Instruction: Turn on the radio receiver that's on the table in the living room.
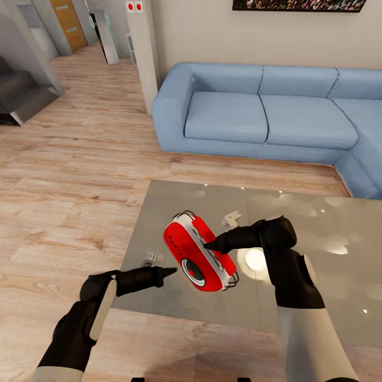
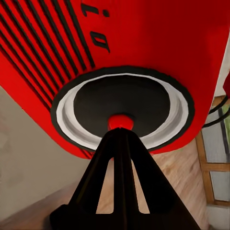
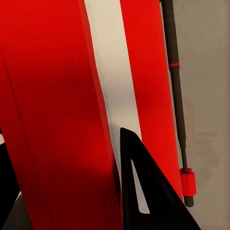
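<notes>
The radio receiver (image 1: 197,253) is a bright-red rounded box with a white band, held tilted above the near left part of the glossy grey table (image 1: 318,223). My right gripper (image 1: 212,245) is shut on its upper edge; in the right wrist view one finger (image 3: 139,182) lies on the white band of the radio receiver (image 3: 57,96), beside its thin wire handle (image 3: 175,86). My left gripper (image 1: 171,272) is shut, its tip pointing at the radio's face. In the left wrist view the left gripper (image 2: 120,133) is lined up with, but still short of, the red centre of the round dark dial (image 2: 122,108).
A light-blue sofa (image 1: 265,111) stands behind the table, with a crowd photograph (image 1: 297,5) above it. Two small white objects (image 1: 232,217) (image 1: 154,258) lie on the table. Light wood floor (image 1: 69,185) spreads to the left, toward stairs (image 1: 21,95) and a pillar (image 1: 143,53).
</notes>
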Controlling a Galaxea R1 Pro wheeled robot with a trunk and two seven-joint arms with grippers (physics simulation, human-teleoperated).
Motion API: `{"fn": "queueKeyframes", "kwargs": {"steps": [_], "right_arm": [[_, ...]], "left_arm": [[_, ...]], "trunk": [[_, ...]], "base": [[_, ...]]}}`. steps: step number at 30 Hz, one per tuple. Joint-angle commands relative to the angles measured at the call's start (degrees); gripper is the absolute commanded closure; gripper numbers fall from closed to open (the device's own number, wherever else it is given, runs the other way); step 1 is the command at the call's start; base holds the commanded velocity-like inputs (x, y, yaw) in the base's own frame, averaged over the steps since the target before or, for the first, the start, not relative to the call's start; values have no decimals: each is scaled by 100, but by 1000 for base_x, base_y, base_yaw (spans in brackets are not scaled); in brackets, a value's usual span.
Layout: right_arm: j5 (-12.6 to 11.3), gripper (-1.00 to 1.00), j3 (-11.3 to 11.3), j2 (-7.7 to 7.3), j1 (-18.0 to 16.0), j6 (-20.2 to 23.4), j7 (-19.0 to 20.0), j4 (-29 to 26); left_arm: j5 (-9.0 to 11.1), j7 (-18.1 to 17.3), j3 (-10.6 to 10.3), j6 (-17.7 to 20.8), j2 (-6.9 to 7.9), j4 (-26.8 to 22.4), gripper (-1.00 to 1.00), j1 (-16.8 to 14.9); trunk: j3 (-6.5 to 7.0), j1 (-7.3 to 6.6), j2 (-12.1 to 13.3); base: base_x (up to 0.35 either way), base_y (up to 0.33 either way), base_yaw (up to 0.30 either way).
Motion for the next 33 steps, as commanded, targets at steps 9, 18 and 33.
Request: {"fn": "queueKeyframes", "kwargs": {"steps": [9,18,33], "right_arm": [[-24,100,8,4,0,14,0,-1],[-24,100,17,4,0,14,1,-1],[-32,100,17,8,3,14,1,7]], "left_arm": [[-178,30,0,-36,-52,49,100,-23],[-240,70,-7,-201,-209,208,100,-24],[-247,80,-8,-669,-374,824,100,-185]], "trunk": [[0,0,0],[0,0,0],[0,0,0]], "base": [[0,0,0],[0,0,0],[0,0,0]]}}
